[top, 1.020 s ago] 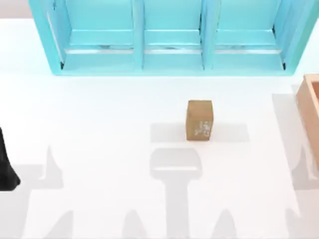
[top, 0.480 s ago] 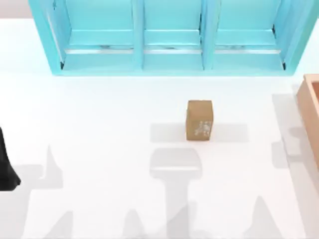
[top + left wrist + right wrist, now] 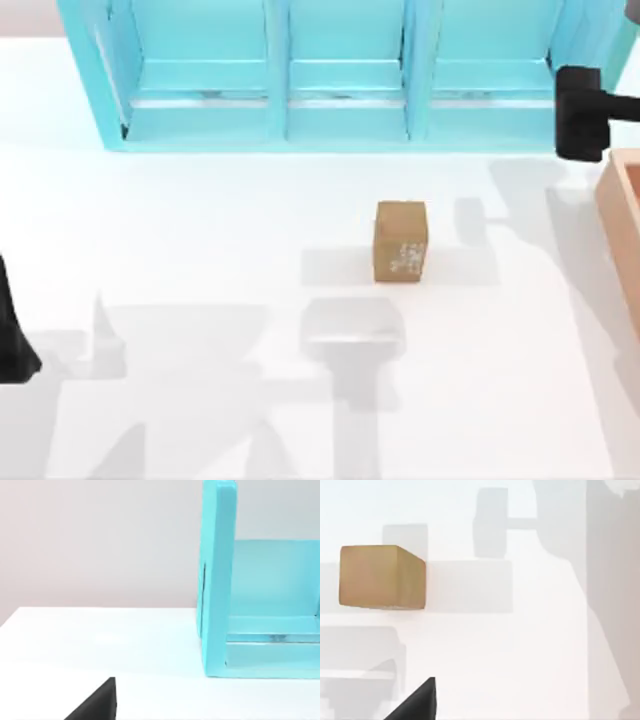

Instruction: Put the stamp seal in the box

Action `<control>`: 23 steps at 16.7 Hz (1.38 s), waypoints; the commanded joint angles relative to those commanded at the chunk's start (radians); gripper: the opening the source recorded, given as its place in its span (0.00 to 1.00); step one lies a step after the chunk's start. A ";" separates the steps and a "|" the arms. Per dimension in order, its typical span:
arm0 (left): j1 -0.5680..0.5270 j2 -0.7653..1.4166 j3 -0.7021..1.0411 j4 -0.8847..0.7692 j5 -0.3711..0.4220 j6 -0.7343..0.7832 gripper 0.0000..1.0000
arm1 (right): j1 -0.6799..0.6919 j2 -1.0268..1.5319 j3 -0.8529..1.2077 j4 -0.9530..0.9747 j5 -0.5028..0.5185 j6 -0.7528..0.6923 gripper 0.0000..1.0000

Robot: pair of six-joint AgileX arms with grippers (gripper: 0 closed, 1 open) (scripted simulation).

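The stamp seal (image 3: 401, 242), a small tan-brown block with faint white markings on its front face, stands upright on the white table a little right of centre. It is also in the right wrist view (image 3: 381, 576), seen from above and to one side. The box (image 3: 624, 228) is an orange-tan, thick-walled container cut off by the top view's right edge. A black part of my right arm (image 3: 583, 112) hangs at the far right, above the box's back corner and well away from the seal. My left arm (image 3: 12, 338) rests as a black shape at the left edge.
A large cyan shelf unit (image 3: 340, 75) with three compartments runs along the back of the table; its side wall is in the left wrist view (image 3: 217, 580). Grey arm shadows lie on the white surface around and in front of the seal.
My right arm has come into the top view at the far right near the box. The shadows on the table have shifted. The seal and my left arm have not moved.
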 joint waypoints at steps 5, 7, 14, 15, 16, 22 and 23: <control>0.000 0.000 0.000 0.000 0.000 0.000 1.00 | 0.108 0.465 0.499 -0.277 -0.005 0.107 1.00; 0.000 0.000 0.000 0.000 0.000 0.000 1.00 | 0.144 0.627 0.672 -0.365 -0.009 0.141 1.00; 0.000 0.000 0.000 0.000 0.000 0.000 1.00 | 0.220 0.977 1.039 -0.542 -0.019 0.208 1.00; 0.000 0.000 0.000 0.000 0.000 0.000 1.00 | 0.223 0.989 1.051 -0.548 -0.019 0.211 1.00; 0.000 0.000 0.000 0.000 0.000 0.000 1.00 | 0.223 0.991 1.053 -0.548 -0.019 0.211 1.00; 0.000 0.000 0.000 0.000 0.000 0.000 1.00 | 0.219 0.991 1.034 -0.530 -0.019 0.210 1.00; 0.000 0.000 0.000 0.000 0.000 0.000 1.00 | 0.221 0.990 1.010 -0.506 -0.019 0.209 1.00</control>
